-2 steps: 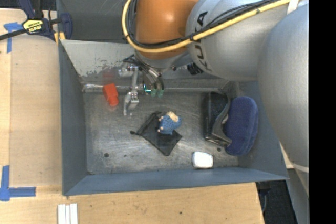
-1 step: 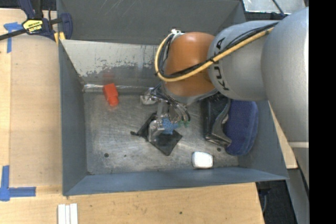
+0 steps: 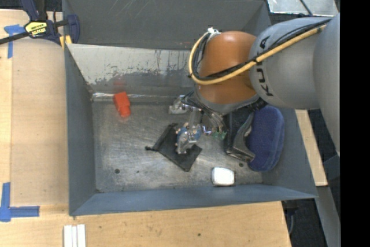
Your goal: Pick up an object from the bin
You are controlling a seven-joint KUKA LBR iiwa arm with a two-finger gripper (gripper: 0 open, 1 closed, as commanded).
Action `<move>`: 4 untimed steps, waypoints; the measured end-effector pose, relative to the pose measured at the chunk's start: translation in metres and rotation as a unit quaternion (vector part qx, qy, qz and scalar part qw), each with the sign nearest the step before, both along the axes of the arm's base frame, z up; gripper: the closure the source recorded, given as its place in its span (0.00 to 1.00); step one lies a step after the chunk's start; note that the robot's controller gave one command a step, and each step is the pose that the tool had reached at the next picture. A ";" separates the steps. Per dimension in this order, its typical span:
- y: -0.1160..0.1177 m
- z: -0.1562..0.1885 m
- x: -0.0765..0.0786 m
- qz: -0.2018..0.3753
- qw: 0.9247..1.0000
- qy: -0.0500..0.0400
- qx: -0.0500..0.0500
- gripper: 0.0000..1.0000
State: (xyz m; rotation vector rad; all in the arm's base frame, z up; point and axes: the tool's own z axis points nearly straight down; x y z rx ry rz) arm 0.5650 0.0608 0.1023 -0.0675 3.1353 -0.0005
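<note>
Over the bin (image 3: pixel 81 142), the arm (image 3: pixel 289 72) points down, gripper (image 3: pixel 188 137) low above a flat black piece (image 3: pixel 171 146); open or closed, I can't tell.

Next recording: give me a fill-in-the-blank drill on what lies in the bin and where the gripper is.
1. The flat piece under the gripper is coloured ____.
2. The soft pouch by the right wall of the bin is ____.
3. The small rounded lump near the front wall is ____.
4. In this view the orange block lies to the gripper's ____.

Missing words: black; blue; white; left.
</note>
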 end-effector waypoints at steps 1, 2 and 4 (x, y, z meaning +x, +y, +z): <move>-0.016 -0.002 0.006 -0.058 0.998 0.000 0.001 0.00; -0.022 -0.027 0.006 -0.132 0.991 0.002 0.002 0.00; -0.022 -0.022 0.010 -0.133 0.991 -0.005 0.002 1.00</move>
